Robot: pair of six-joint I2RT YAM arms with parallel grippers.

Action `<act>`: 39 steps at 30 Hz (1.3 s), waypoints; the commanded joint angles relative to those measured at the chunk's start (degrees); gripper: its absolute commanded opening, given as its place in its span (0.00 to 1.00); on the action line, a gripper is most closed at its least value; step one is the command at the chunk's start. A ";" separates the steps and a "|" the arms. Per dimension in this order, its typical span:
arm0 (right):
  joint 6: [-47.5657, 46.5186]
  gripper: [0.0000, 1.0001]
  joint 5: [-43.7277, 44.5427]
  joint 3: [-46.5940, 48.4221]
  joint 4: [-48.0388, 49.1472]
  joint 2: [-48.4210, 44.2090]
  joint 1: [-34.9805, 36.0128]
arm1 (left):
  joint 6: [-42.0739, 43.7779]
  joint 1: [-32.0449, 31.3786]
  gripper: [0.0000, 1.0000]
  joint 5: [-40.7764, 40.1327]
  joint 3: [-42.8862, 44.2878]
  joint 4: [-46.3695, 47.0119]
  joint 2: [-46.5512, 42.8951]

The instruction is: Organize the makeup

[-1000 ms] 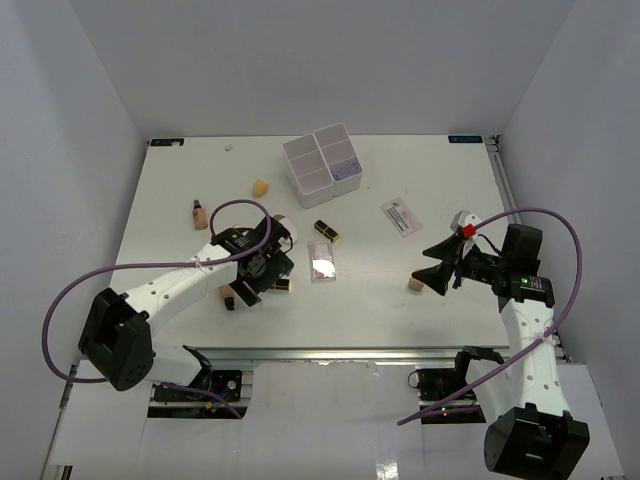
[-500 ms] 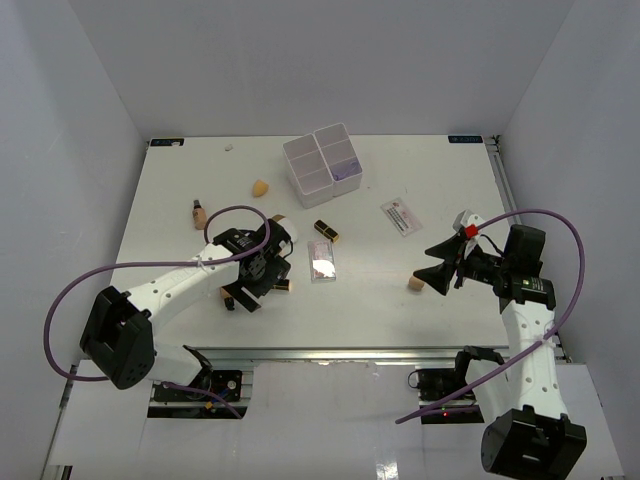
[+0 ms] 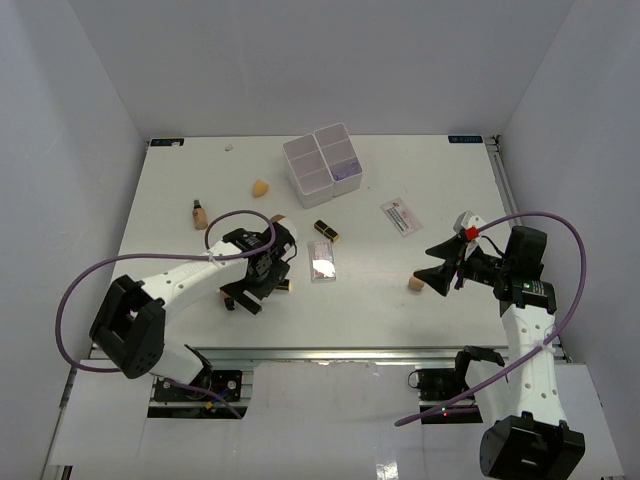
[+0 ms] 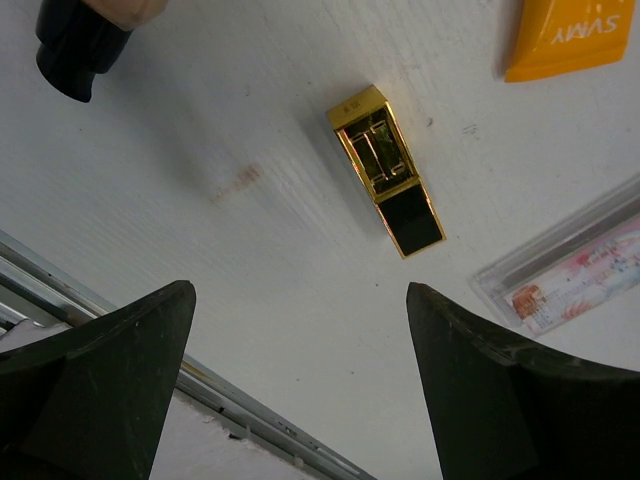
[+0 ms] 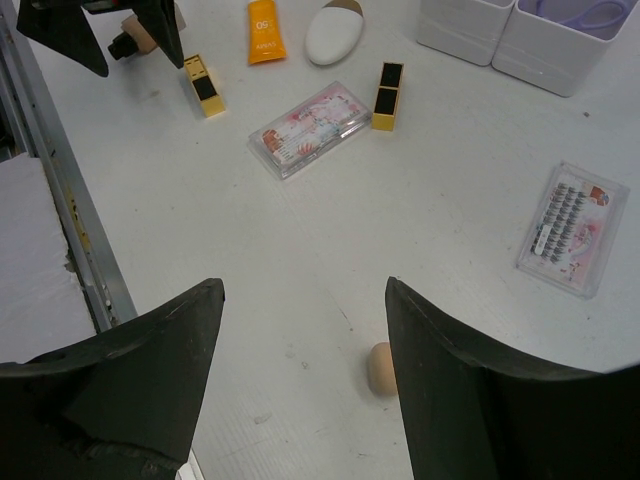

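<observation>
Two lipsticks (image 3: 326, 231), two bottles (image 3: 200, 214), two sponges (image 3: 260, 187), one tube (image 5: 263, 30), one palette (image 3: 322, 260), one packet (image 3: 401, 216) and one white oval item (image 5: 335, 32) lie on the table. All of them are on the near side of the single four-cell box (image 3: 322, 165). One cell of the box holds something purplish.

One sponge sits near-left of the box, and one bottle lies farther left. One lipstick is just near of the box, with the palette nearer still. The packet lies near-right of the box.

The left claw (image 4: 300, 290) is spread wide and grasps nothing. It hangs near-left of the box. The second lipstick (image 4: 385, 170) lies flat on the table ahead of the gap between its fingers and touches neither. The second bottle (image 4: 75, 40) is off to one side of this lipstick, and the tube and the palette's edge are off to the other.

The right claw (image 5: 303, 285) stands well to the near-right of the box. Its fingers are parted and it is empty. The second sponge (image 5: 380, 368) rests on the table well below the fingers. They do not touch.
</observation>
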 commanded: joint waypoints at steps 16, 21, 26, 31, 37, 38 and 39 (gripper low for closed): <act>0.42 0.72 -0.93 -0.31 -0.22 -1.03 -0.72 | -0.66 1.45 0.89 -3.05 8.13 5.27 15.90; 0.25 0.72 -0.83 -0.40 -0.22 -0.55 -0.67 | -0.72 2.01 0.89 -3.18 6.42 7.54 14.50; 0.16 0.72 -0.51 -0.49 -0.22 0.00 -0.69 | 0.35 2.79 0.94 -4.16 7.01 7.80 13.20; 0.00 0.72 -0.40 -0.58 -0.14 0.21 -0.75 | 5.10 4.02 0.96 -4.44 5.22 8.35 9.55; -0.11 0.72 -0.44 -0.49 -0.22 0.46 -0.75 | 32.31 3.93 0.97 -1.17 2.27 18.11 2.57; -0.11 0.72 -0.54 -0.49 -0.22 0.41 -0.75 | 37.75 3.93 0.97 -0.03 1.62 19.91 1.47; -0.11 0.72 -0.57 -0.49 -0.18 0.40 -0.75 | 42.77 3.93 0.97 1.57 0.86 21.51 0.23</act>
